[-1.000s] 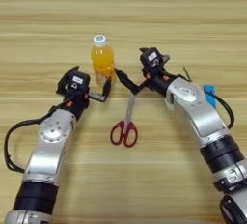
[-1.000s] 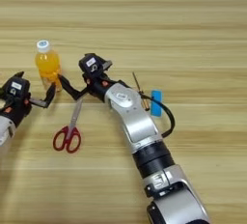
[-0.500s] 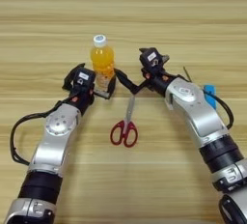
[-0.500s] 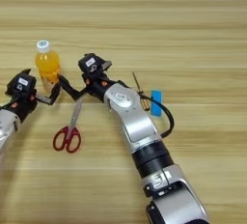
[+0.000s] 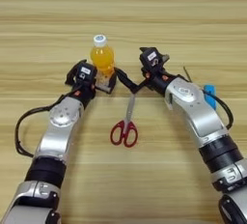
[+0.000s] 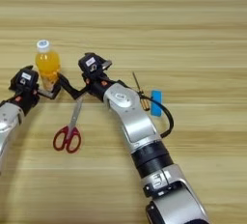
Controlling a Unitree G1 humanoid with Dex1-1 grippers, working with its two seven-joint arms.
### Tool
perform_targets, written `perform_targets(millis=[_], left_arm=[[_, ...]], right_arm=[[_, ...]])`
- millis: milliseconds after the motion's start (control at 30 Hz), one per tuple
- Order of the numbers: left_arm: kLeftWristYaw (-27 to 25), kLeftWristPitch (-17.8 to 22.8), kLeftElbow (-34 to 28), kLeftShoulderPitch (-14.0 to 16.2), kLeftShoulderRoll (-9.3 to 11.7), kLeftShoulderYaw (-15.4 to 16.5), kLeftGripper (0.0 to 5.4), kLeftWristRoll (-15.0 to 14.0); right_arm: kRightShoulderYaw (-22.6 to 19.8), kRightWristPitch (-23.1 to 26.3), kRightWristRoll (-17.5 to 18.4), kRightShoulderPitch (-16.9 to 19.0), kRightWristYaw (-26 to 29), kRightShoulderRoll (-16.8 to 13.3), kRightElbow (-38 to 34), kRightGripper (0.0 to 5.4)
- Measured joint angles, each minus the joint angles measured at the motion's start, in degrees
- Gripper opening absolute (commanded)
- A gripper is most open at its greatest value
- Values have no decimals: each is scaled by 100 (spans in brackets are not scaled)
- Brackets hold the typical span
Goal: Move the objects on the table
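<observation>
A small orange-juice bottle (image 5: 102,56) with a white cap stands upright on the wooden table (image 5: 123,15). My left gripper (image 5: 105,80) has come in from the left and is open, with a black finger on each side of the bottle's foot. Just to its right, my right gripper (image 5: 126,80) points left over the blade tips of the red-handled scissors (image 5: 124,132); its fingers are spread open and hold nothing. The scissors lie flat with their handles toward me. Behind the right forearm lie a blue block (image 6: 156,103) and a thin screwdriver (image 6: 137,84).
The two grippers' fingertips (image 5: 118,73) nearly meet between the bottle and the scissors. The right forearm (image 5: 193,112) crosses the table from lower right, and the left forearm (image 5: 60,126) from lower left. Bare wood stretches beyond the bottle and at the sides.
My left gripper has moved up and to the right until its fingers reach the bottle's foot. The right arm, bottle and scissors have stayed put.
</observation>
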Motion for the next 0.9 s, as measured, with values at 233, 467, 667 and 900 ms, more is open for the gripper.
perform_targets(millis=[233, 467, 667, 900], left_arm=[[-11, -161, 396, -237, -57, 40, 540, -9], [-63, -264, 554, -355, -90, 38, 540, -67], [-61, -286, 887, -425, -105, 39, 540, -72], [-117, -303, 1059, -447, -110, 11, 496, -73]], right_arm=[[-47, 0, 4, 53, -9, -29, -23, 535], [-74, 0, 4, 93, -21, -29, -50, 535], [-78, 0, 4, 94, -32, -27, -56, 535], [-79, 0, 4, 93, -43, -20, -57, 540]])
